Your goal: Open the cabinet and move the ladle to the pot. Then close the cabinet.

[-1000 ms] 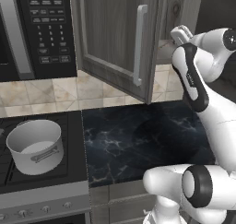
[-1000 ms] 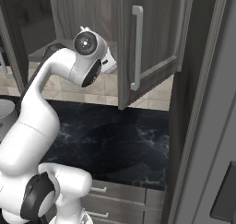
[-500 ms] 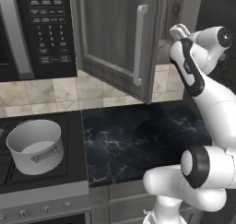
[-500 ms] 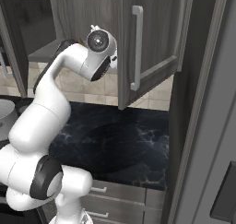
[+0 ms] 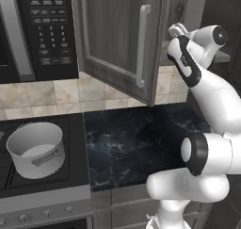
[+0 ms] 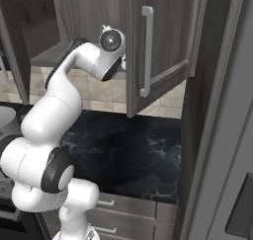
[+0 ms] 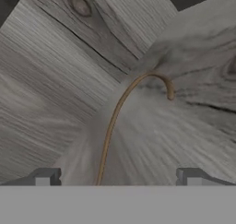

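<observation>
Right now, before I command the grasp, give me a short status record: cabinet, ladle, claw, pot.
cabinet: both doors swung open, arm reaching inside
ladle: thin brown hooked handle lying on the wood-grain shelf, running down between the fingertips
claw: open, fingertips on either side of the handle, not closed on it
pot: grey pot on the stove left of the dark counter, no ladle in it

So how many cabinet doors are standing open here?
2: the left door swung out beside the microwave, and the right door swung out by the tall dark panel. None seems hidden.
</observation>
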